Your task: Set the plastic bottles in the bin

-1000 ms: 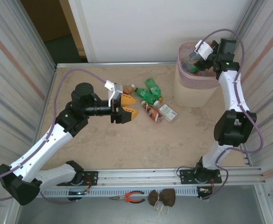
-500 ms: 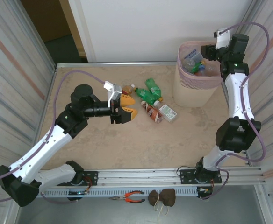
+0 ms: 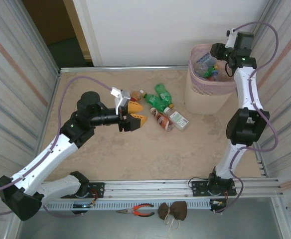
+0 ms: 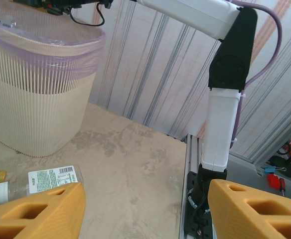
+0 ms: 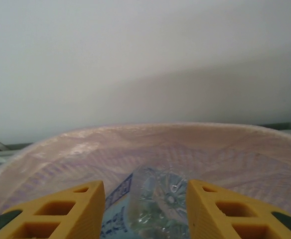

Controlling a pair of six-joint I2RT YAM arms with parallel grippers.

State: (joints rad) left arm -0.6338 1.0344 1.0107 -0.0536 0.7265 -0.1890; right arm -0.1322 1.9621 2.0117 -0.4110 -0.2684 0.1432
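The pale pink bin [image 3: 205,97] stands at the far right of the table [image 3: 110,154], with several plastic bottles [image 3: 207,67] inside. The right gripper [image 3: 216,53] hangs above its rim, jaws narrowly parted on nothing. The left gripper [image 3: 137,113], jaws wide and empty, faces the loose bottles [image 3: 163,105] lying near the bin. It should straddle the nearest one across its body before closing.

The pale pink bin [image 3: 201,97] stands upright, ribbed, lined with a thin purple bag; several bottles [image 3: 208,67] lie heaped inside, among them a clear bottle [image 5: 160,199], perhaps base-up; just left of the bin, on their sides, lie two green bottles [image 3: 159,98], a brown-labelled bottle [image 3: 160,119] and a white-labelled clear bottle [image 3: 178,120].
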